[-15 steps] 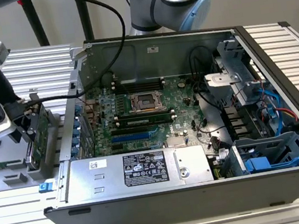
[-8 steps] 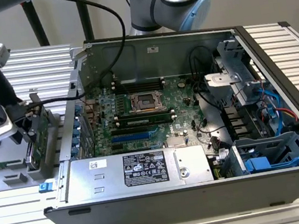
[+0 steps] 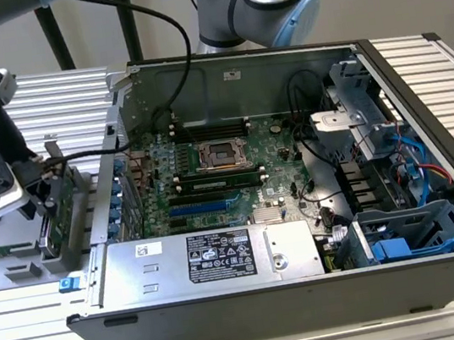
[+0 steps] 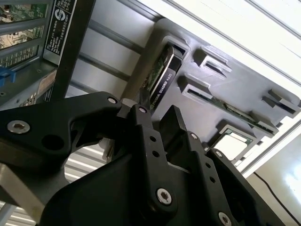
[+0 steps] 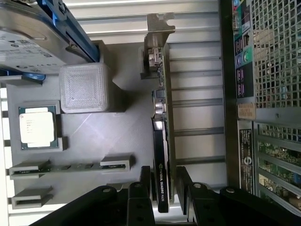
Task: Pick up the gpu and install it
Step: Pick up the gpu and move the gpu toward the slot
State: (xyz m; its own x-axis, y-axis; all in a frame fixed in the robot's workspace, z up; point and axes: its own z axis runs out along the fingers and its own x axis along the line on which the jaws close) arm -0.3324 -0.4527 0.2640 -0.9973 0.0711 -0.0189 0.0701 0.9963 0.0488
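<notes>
Grey holder (image 5: 94,136) cradles the gpu (image 5: 162,141), the gripper (image 5: 163,183) jaws wide open astride its faces: best lifted straight, without twisting.

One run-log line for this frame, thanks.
step: pick gpu | gripper: at gpu | gpu: upright in gray holder, outside computer case | installed: no
</notes>
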